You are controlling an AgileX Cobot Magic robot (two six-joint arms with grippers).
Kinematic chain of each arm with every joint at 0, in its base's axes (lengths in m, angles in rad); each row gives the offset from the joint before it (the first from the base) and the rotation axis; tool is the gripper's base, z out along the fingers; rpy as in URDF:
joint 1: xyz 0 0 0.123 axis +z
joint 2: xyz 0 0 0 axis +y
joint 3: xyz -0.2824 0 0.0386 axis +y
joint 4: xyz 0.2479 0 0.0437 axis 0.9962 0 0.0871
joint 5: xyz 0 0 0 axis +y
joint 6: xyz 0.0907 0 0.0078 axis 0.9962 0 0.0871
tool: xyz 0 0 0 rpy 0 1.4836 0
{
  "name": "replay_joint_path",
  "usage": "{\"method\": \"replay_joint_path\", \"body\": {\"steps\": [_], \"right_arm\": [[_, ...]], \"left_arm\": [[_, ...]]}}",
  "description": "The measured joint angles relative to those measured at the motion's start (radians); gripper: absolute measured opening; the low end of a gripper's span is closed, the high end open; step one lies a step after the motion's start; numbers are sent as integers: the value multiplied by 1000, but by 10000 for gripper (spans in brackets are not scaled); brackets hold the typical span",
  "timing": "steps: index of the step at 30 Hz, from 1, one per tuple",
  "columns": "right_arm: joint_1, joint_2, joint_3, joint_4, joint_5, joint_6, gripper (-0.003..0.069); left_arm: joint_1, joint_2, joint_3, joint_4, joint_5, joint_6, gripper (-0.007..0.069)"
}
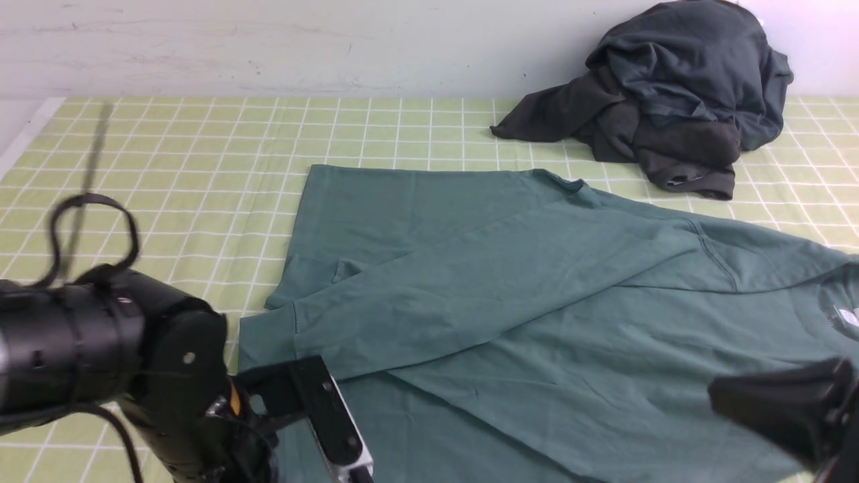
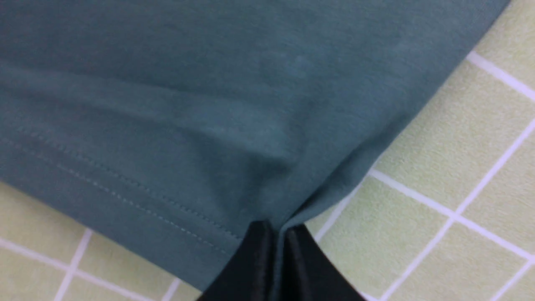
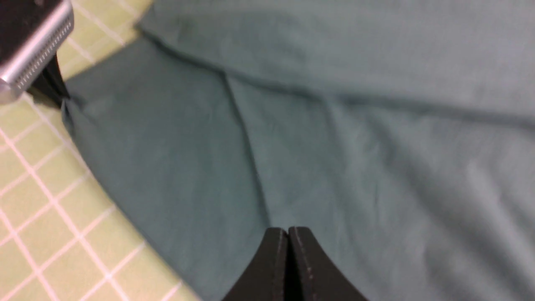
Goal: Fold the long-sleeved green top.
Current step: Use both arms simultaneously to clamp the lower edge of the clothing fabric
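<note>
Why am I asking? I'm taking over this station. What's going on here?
The robot is folding a green top spread on the checked table, with one sleeve laid across its body. The left gripper is shut on the top's near hem corner. The right gripper is shut too, raised above the table at the near right; whether it pinches cloth is unclear. A dark clothes pile sits at the back right.

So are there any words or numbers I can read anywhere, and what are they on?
Nothing here can be read.
White neck label inside the collar of the green long-sleeved top: there may be print on it, but it is too small and blurred to read.
Pile of dark clothes: no words or numbers show.
Checked tablecloth: only white lines, no writing.
</note>
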Motion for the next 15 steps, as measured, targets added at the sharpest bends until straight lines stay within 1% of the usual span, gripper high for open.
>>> {"method": "replay_joint_path", "body": {"steps": [2, 3, 5, 6, 7, 9, 10, 11, 12, 13, 14, 15], "right_arm": [[0, 6, -77, -63, 26, 5, -14], [1, 31, -124, -123, 40, 25, -14], [9, 69, -164, -198, 47, 63, -7], [22, 115, -182, -291, 47, 87, 4], [24, 121, -185, -305, 47, 92, 8], [52, 183, -190, -446, 49, 98, 43], [82, 241, -190, -589, 61, 99, 94], [100, 277, -190, -678, 68, 100, 120], [119, 325, -190, -795, 78, 100, 167], [124, 345, -190, -857, 83, 100, 192], [127, 358, -190, -871, 85, 100, 198], [130, 409, -190, -987, 93, 100, 246]], "left_arm": [[0, -73, 0, 16, 19, -55, 9], [0, -103, 0, 22, 21, -67, 9], [0, -135, 0, 23, 25, -76, 9], [0, -156, 1, 23, 26, -81, 9], [0, -156, 1, 23, 26, -81, 9], [0, -170, 2, 23, 26, -82, 9], [0, -171, 3, 23, 28, -83, 9], [0, -171, 3, 22, 28, -86, 9], [0, -171, 3, 18, 29, -93, 9], [0, -171, 3, 13, 30, -95, 9], [0, -171, 3, 12, 30, -96, 9], [0, -171, 3, 4, 32, -99, 9]]}}
